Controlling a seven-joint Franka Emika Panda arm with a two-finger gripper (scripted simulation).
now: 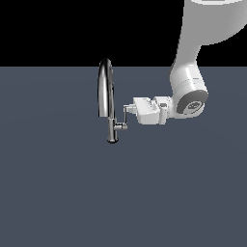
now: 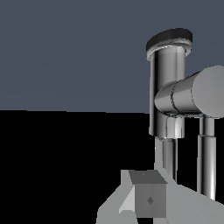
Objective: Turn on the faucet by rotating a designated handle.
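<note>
Gripper point(image 1: 127, 110) state cannot be told: its fingertips sit at the handle point(image 1: 125, 116), hiding any gap. Left to right in the exterior view: faucet point(image 1: 106, 96) upright well short of the surface's point(image 1: 53, 193) far edge, then the handle on its stub, then the white arm point(image 1: 188, 91) held level.

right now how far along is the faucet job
Done: the approach. The gripper has reached the handle, on the exterior view's right of the faucet. In hand: settling onto the rod; I cannot tell whether the fingers are closed or touching. Left: rotating the handle; no water shows.
</note>
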